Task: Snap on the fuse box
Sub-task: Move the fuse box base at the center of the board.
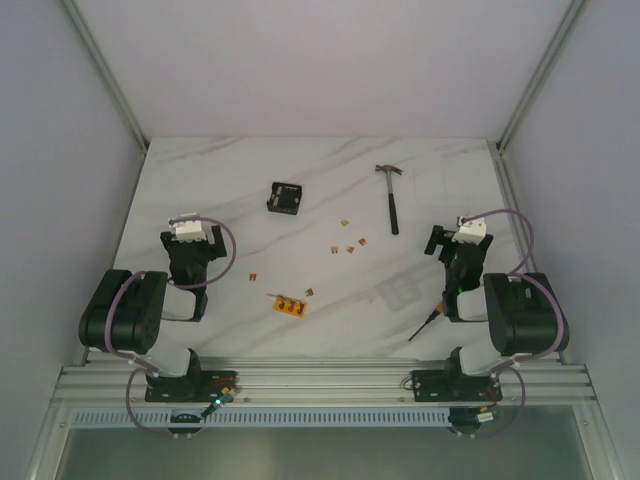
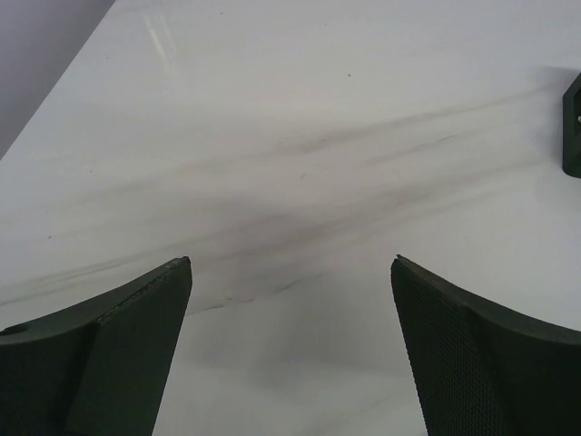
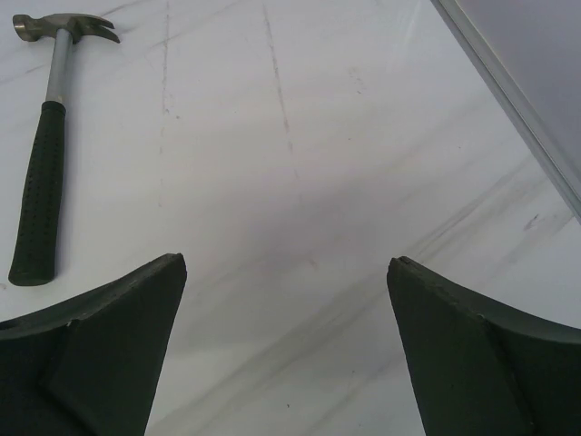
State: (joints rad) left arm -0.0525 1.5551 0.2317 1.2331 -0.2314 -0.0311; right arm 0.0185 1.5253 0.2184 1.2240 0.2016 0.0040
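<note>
Nothing looks done yet. The fuse box [image 1: 284, 197] sits alone on the table [image 1: 200, 180], toward 11 o'clock from its middle, with no claw near it. The left claw [image 2: 290, 263] is spread wide and holds nothing. It sits near the table's 8 o'clock edge, and the box just clips the right rim of its wrist view. The right claw [image 3: 286, 259] is also wide apart and bare, over at 4 o'clock.

The hammer [image 1: 390, 198] lies at 1 o'clock, well apart from the box. Small orange fuses [image 1: 345, 245] are scattered near the middle, and an orange strip [image 1: 288, 305] lies at 6 o'clock. A faint clear piece [image 1: 398, 292] rests at 4 o'clock. It may be a cover, but I cannot tell. By my reckoning, the whole job remains: reach, seat, press.
</note>
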